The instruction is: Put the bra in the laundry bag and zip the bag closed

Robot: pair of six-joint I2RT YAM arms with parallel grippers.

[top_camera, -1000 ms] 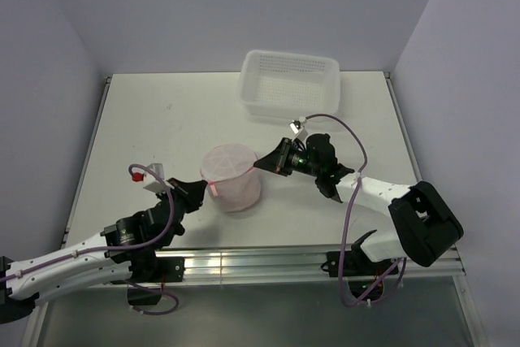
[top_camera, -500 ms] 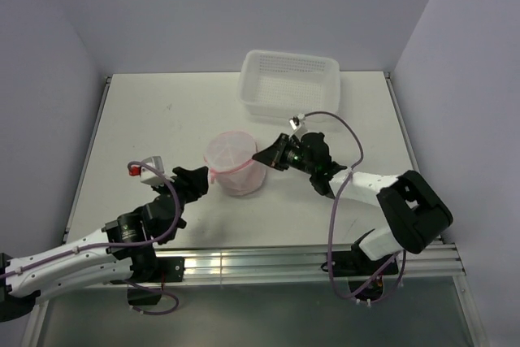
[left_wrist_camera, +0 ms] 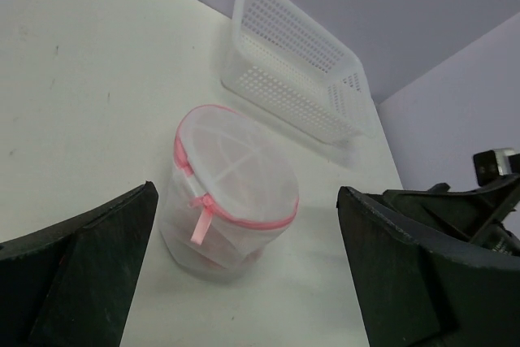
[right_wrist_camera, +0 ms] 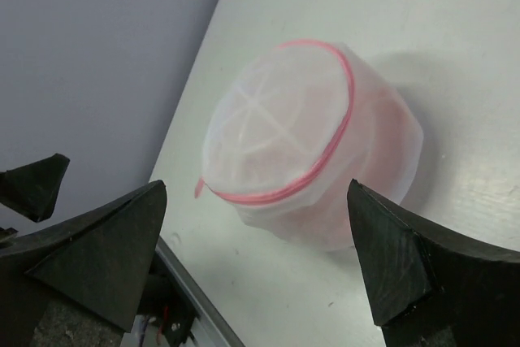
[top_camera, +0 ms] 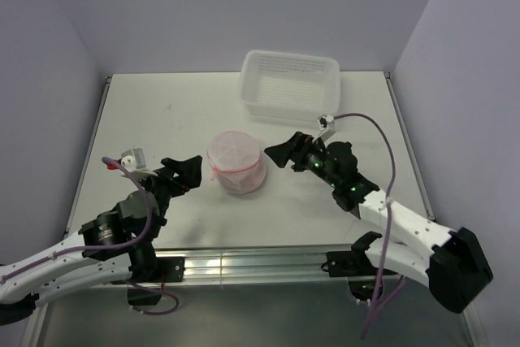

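The laundry bag (top_camera: pixel 236 162) stands on the white table between both arms, a round mesh pouch with its pink zipper rim (left_wrist_camera: pixel 244 219) run shut all the way round and a pink ribbon pull (left_wrist_camera: pixel 200 219) hanging down. The bra shows only as a pink tint (right_wrist_camera: pixel 390 132) through the mesh inside. Just left of the bag, my left gripper (top_camera: pixel 185 170) is open and touches nothing. In the left wrist view the bag (left_wrist_camera: pixel 231 193) sits beyond the left gripper (left_wrist_camera: pixel 246 189). On the other side my right gripper (top_camera: pixel 283 152) is open, clear of the bag (right_wrist_camera: pixel 301 140).
The white perforated basket (top_camera: pixel 290 55) sits at the back right of the table, behind the bag, and shows with nothing in it in the left wrist view (left_wrist_camera: pixel 280 91). The aluminium rail (top_camera: pixel 268 262) runs along the near edge. Lilac walls close in three sides.
Both grippers opened, let go of the bag and drew back from it, left to the left, right to the right. The bag settled onto the table and now stands free.
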